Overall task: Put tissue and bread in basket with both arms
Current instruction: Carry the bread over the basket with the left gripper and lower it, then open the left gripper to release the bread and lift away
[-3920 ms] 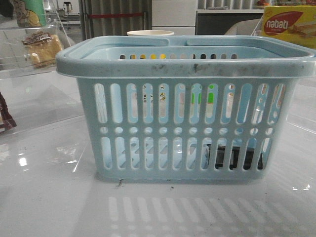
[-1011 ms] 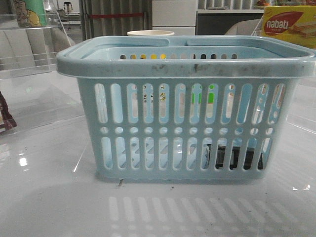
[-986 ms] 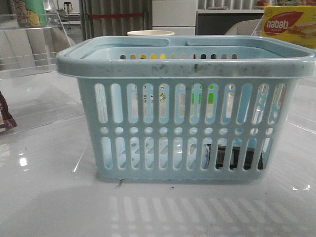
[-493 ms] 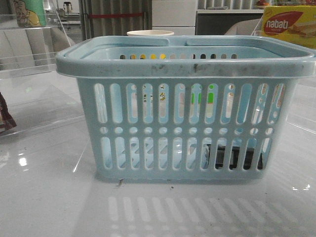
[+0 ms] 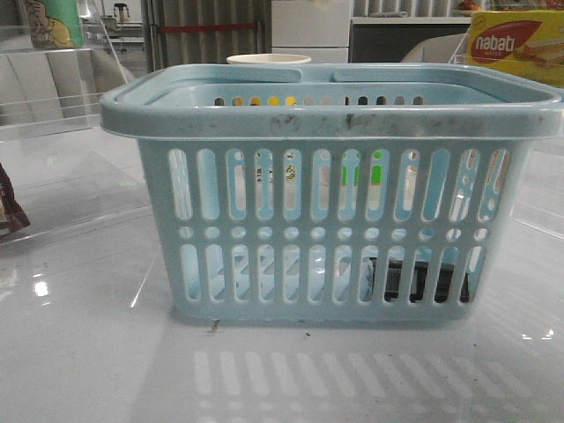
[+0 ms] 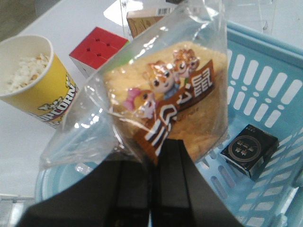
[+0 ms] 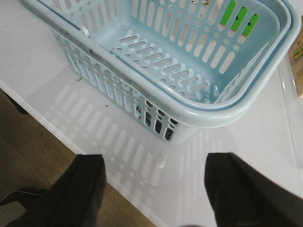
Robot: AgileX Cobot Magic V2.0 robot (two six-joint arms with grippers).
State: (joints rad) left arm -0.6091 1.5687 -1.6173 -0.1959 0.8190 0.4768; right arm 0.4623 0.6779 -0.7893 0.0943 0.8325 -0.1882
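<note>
Above the pale blue slotted plastic basket, the left hand is pinching shut on the golden-brown bread in its clear wrapper, while the flat black tissue pack is lying on the basket floor against a wall. Loose wrapper film risks snagging the thick rim on release. The right hand is hanging wide open and empty over the counter's near edge, where room is free
</note>
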